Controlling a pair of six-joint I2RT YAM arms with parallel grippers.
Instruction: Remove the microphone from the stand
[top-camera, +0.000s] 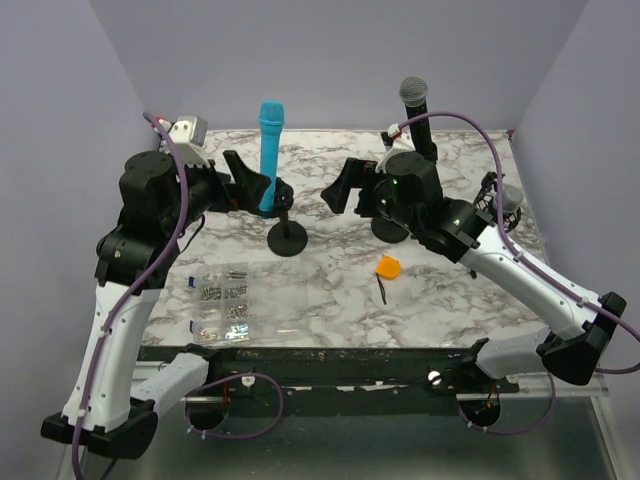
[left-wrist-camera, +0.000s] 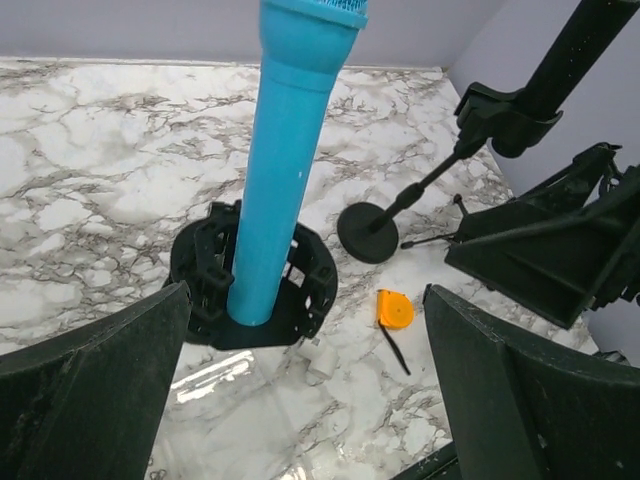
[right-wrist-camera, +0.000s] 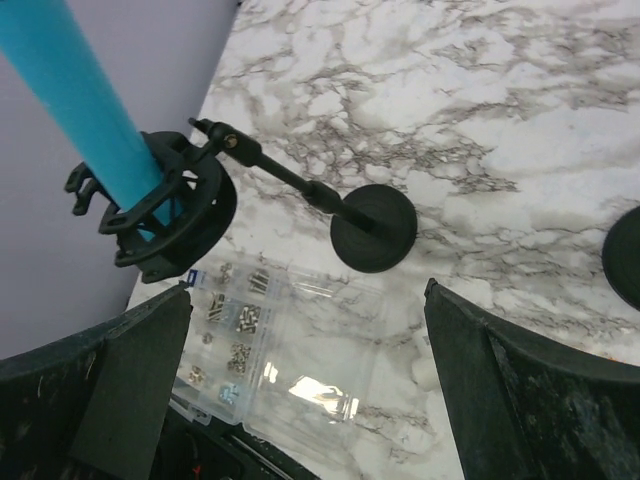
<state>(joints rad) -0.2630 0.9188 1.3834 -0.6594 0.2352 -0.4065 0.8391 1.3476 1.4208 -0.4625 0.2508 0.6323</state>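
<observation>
Your left hand, released and wide, sits just beside the blue microphone, upright in its stand left of centre in the top view; you seem mid-approach, and next must clench on the barrel and lift straight up.

My left arm and right arm wear white shells on the long links, with black housings at joints and bases. A purple cable runs along each. My fingers are broad matte-black wedges. Small green lights dot my right wrist housing.
</observation>
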